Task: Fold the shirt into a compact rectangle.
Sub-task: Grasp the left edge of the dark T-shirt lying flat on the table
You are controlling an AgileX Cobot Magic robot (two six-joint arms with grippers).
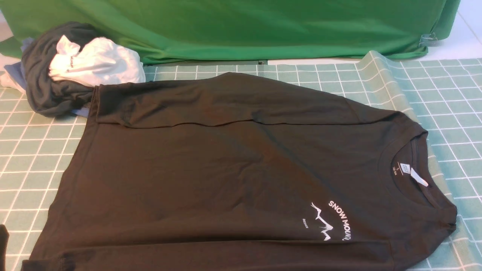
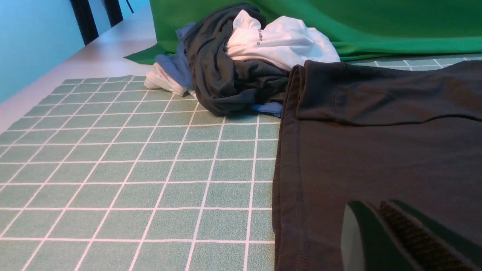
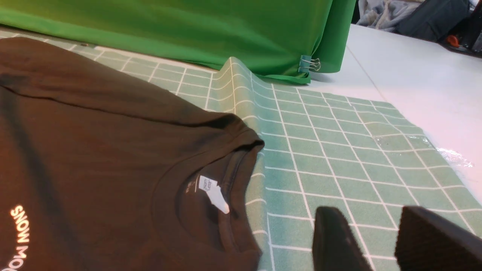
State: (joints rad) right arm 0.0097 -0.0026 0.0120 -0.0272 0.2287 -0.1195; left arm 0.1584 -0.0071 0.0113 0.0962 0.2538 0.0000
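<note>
The black shirt lies flat on the green checked mat, collar and white neck tag to the right, hem to the left. Its far sleeve is folded across the body along the back edge. The white SNOW MOUNTAIN print faces up. Only a tip of my left gripper shows in the front view, at the lower left edge. In the left wrist view my left gripper hovers over the shirt near its hem, its jaws pressed together with no cloth seen between them. My right gripper stands open above bare mat beside the collar.
A dark grey garment bundled with a white one sits at the back left, touching the shirt's hem corner. The big green cloth hangs along the back, held by a clip. The mat has a raised ridge at the back right. White tabletop lies beyond it.
</note>
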